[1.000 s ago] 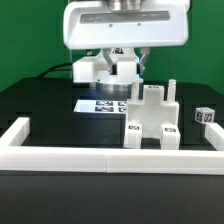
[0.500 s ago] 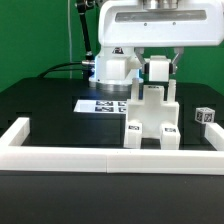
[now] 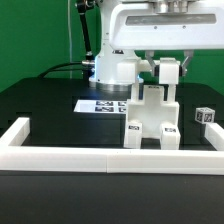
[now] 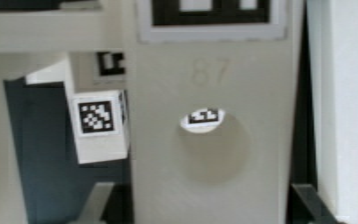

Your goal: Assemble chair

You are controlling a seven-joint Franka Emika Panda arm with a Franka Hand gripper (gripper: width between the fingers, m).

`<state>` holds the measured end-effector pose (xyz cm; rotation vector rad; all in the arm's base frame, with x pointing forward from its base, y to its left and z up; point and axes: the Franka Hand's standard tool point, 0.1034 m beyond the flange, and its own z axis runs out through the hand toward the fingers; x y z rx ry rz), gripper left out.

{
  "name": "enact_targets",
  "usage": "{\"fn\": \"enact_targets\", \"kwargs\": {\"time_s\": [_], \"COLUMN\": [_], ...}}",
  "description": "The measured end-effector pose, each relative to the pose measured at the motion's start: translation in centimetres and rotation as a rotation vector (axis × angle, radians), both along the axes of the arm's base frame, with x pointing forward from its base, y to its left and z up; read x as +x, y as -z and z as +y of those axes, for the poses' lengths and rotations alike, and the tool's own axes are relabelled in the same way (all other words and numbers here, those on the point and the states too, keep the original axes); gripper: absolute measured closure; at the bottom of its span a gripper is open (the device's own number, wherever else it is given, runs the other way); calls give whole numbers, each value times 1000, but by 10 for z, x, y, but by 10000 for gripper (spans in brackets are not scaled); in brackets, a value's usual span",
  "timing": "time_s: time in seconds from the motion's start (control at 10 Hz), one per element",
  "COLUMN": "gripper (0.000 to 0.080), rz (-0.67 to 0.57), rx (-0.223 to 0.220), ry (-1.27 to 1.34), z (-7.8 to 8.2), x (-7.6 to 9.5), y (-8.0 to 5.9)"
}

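The partly built chair (image 3: pixel 150 120), white blocks with small tags, stands upright on the black table behind the front rail. My gripper (image 3: pixel 168 68) hangs just above its side at the exterior view's right, shut on a white chair piece (image 3: pixel 168 74). In the wrist view that piece (image 4: pixel 202 120) is a long white slab with a small round hole, through which a tag below shows. It fills the space between my dark fingers (image 4: pixel 105 200), with the gripper (image 4: pixel 206 205) centred on it. Beyond it a tagged part of the chair (image 4: pixel 96 120) shows.
The marker board (image 3: pixel 100 104) lies flat on the table behind the chair, at the exterior view's left. A small tagged cube (image 3: pixel 205 116) sits at the exterior view's right. A low white border rail (image 3: pixel 110 158) runs along the front and up the sides.
The arm has carried the held white piece toward the exterior view's right, from above the marker board to just over the chair. The chair has not moved.
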<state>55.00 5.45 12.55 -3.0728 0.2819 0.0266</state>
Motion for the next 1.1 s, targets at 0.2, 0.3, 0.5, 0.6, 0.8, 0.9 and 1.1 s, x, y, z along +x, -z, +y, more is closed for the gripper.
{"fn": "enact_targets", "kwargs": {"time_s": [0.2, 0.3, 0.5, 0.6, 0.8, 0.9, 1.1], "gripper": [511, 511, 510, 511, 510, 511, 511], "rz": [4, 6, 4, 1, -1, -1, -1], "rx": [-1, -3, -3, -2, -2, -2, -2], "ry": [-7, -3, -3, -2, -4, -6, -6], "z": [4, 2, 2, 1, 3, 5, 4], "x": [-1, -1, -2, -5, -7, -7, -7], "y": [2, 4, 4, 4, 3, 3, 3]}}
